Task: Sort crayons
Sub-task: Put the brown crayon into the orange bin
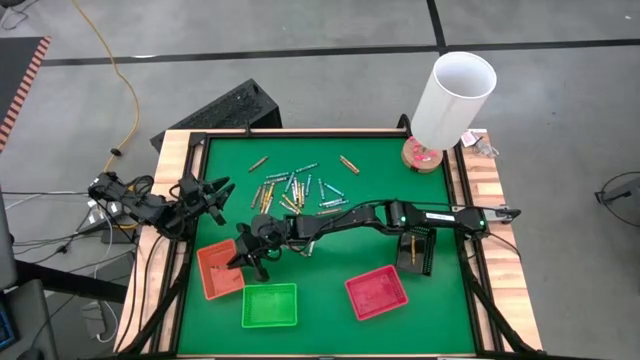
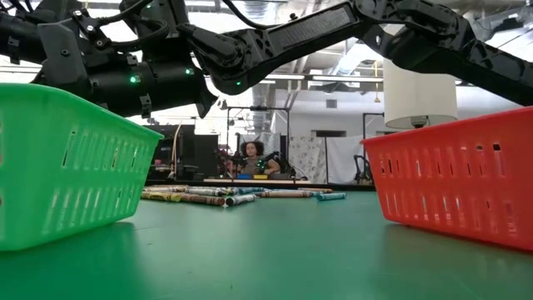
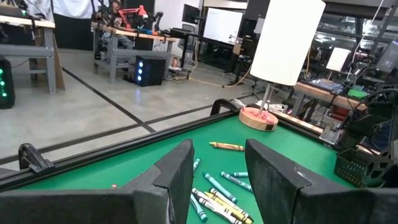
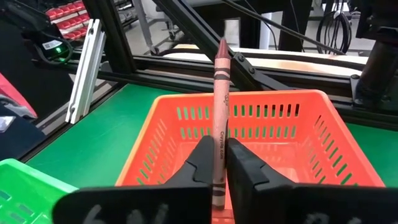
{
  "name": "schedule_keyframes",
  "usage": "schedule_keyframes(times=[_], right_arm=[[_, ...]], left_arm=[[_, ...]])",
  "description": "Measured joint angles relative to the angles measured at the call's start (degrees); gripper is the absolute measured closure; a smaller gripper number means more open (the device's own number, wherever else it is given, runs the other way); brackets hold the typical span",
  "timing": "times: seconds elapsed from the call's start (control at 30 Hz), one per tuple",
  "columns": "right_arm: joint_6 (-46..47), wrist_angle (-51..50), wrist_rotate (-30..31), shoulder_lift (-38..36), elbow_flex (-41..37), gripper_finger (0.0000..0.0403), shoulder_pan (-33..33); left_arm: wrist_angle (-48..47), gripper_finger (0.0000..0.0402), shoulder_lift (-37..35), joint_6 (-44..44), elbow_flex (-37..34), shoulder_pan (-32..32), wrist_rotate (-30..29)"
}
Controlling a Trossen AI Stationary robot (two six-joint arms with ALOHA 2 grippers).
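Right wrist view: right claw (image 4: pixel 219 163) pinching reddish-brown crayon (image 4: pixel 220 112) over orange tray (image 4: pixel 155 134)

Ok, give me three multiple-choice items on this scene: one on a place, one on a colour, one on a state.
1. Where is the right gripper?
A. over the orange tray
B. over the red tray
C. beside the white lamp

2. What colour is the crayon between its fingers?
A. light blue
B. reddish-brown
C. yellow-gold

3. How does the left gripper stand?
A. shut on a crayon
B. open and empty
C. resting in the green tray

Answers: 1 A, the right wrist view looks down into the orange tray; 2 B, the stick pinched upright there is reddish-brown; 3 B, the left wrist view shows a clear gap between its fingers and nothing in it.
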Motion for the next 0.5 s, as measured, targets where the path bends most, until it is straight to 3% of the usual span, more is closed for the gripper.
schedule_keyframes(times=[0.17,0.5], right_arm=[[0.42,-0.02,0.22,0.02,0.0,0.0342,0.0],[2.24,-0.83,0.24,-0.15,0.0,0.0337,-0.48]], left_arm=[[-0.02,0.0267,0.0,0.01,0.0,0.0,0.0],[-0.04,0.0267,0.0,0.01,0.0,0.0,0.02]])
